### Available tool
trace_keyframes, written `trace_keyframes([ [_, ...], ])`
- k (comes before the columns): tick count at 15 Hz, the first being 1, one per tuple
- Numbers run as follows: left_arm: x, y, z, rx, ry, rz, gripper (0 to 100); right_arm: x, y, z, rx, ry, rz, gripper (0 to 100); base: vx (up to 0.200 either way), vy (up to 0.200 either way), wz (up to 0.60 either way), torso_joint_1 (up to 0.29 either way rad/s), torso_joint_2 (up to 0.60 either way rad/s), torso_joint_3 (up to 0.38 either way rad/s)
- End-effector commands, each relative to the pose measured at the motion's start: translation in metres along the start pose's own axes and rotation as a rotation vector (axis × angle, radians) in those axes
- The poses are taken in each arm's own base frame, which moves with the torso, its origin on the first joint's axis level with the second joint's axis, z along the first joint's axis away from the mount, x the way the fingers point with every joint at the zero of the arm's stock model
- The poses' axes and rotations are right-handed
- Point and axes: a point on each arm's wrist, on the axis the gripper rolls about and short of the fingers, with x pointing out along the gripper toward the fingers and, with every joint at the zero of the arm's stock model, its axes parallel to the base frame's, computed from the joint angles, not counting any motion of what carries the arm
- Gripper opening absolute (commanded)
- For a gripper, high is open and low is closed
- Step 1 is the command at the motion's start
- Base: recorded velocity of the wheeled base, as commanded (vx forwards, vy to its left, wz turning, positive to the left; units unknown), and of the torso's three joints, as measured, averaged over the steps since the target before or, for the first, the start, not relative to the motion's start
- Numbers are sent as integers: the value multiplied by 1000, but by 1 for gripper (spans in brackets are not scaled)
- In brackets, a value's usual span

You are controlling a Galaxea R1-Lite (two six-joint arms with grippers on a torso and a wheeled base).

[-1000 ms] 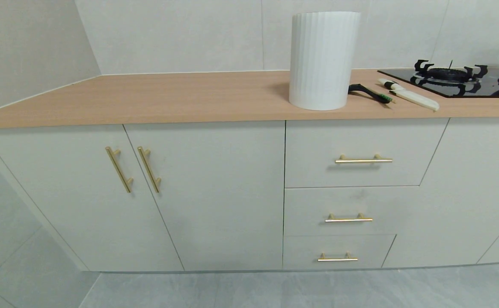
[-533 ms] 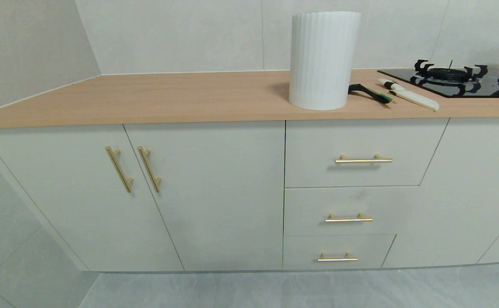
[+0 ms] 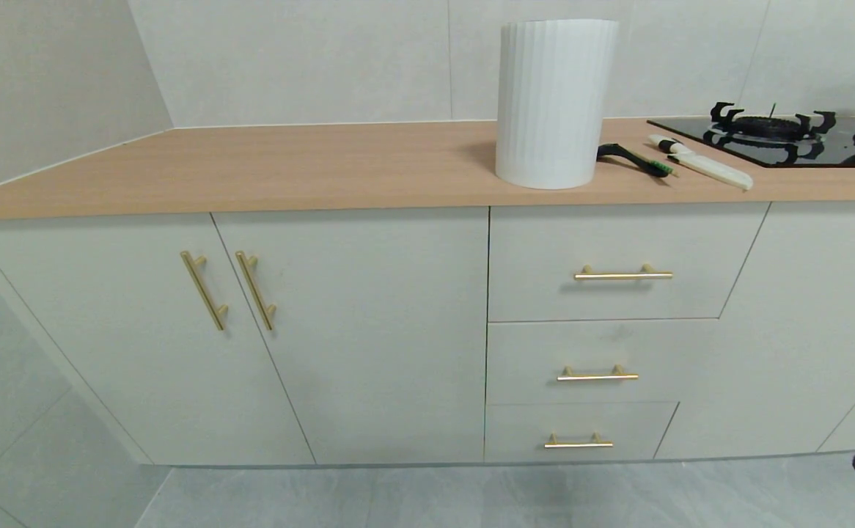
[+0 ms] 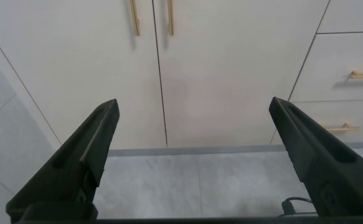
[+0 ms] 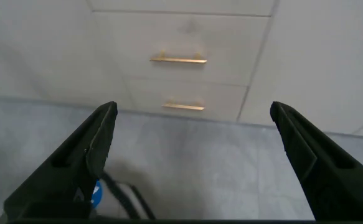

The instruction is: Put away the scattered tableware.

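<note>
Wood tabletop (image 3: 288,165) over pale cabinets: two doors (image 3: 369,330) with gold handles (image 3: 204,290) at left, three-drawer stack (image 3: 545,249) beside them, black gas hob (image 3: 765,150) far right, grey tiled floor (image 3: 398,499).

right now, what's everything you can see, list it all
container: 1, white, ribbed, upright on the countertop
black-handled tool: 1, black with a green tip, lying beside the container
white utensil: 1, white, lying between that tool and the hob
hob: 1, black, set in the countertop at the right
cabinet doors: 2, pale grey, gold handles, under the countertop
drawers: 3, pale grey, gold handles, stacked right of the doors, shut
left gripper: 1, black, open, low before the doors
right gripper: 1, black, open, low before the drawers
</note>
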Motion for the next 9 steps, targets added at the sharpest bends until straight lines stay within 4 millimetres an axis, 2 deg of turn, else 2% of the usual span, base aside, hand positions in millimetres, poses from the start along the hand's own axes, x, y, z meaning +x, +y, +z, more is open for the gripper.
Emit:
trace_keyframes([
  [1,0,0,0,0,1,1,100,67,7,48,-19,150,79,100,0,0,0,0,0,0],
  [5,0,0,0,0,1,1,100,115,15,75,-39,198,114,100,0,0,0,0,0,0],
  [6,0,0,0,0,1,-1,100,134,16,79,-41,226,116,100,0,0,0,0,0,0],
  [9,0,0,0,0,1,-1,100,175,17,76,-50,297,115,100,0,0,0,0,0,0],
])
